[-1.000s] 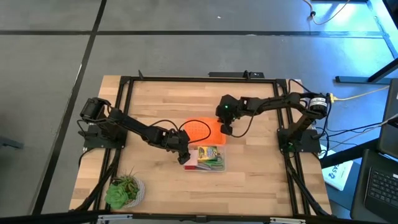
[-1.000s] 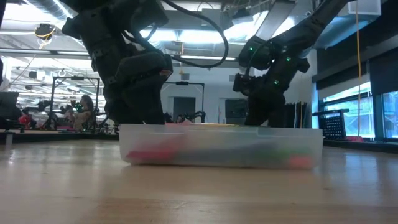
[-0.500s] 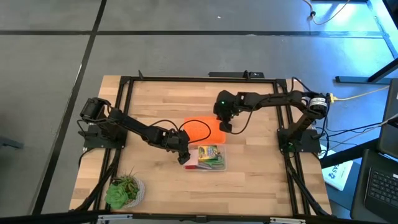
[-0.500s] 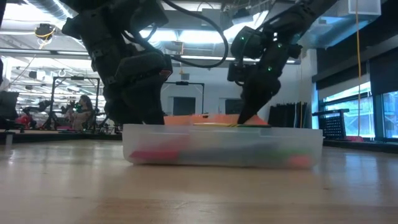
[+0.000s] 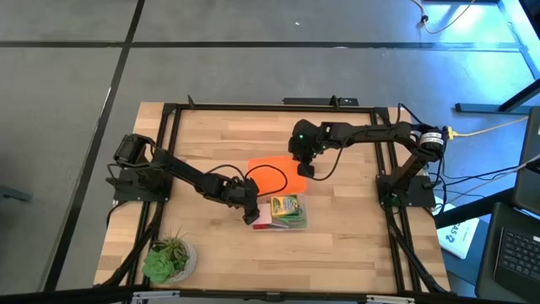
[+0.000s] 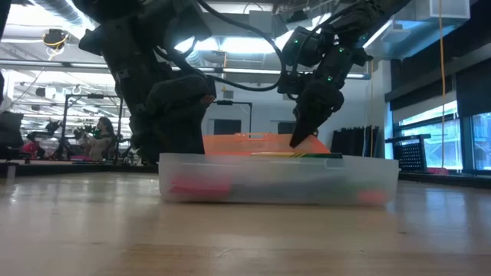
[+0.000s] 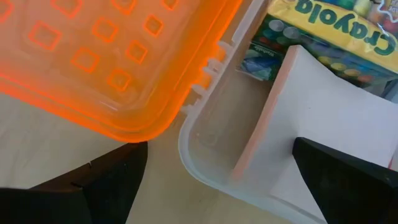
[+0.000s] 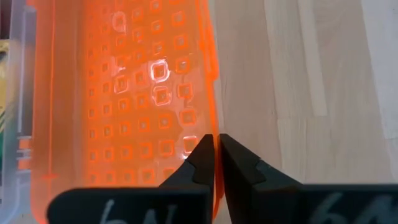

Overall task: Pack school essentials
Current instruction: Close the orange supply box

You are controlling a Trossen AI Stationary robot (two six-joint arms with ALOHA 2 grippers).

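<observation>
Down at the near-left corner of the pale wooden desk [image 5: 211, 135] sits a green potted plant [image 5: 167, 257] in a white pot, well away from either hand. The left hand [image 5: 251, 211] is low over the desk with its dark fingers [image 7: 93, 180] spread wide apart, straddling the near corner of the shallow clear plastic box [image 5: 283, 214]; nothing is gripped between them. Just ahead of that hand, inside the box, lies the pink square note pad [image 7: 311, 118], and beyond it the yellow-green crayon box [image 5: 284, 205] (its printed face up). The other small items in the box blur together behind the wall in the low view, so I cannot tell them apart. Hinged to the box's far side is the orange perforated plastic lid [image 5: 274, 176], tilted up off the desk. The right hand [image 8: 216, 163] has its fingers pinched together on that lid's free edge, holding it lifted.
</observation>
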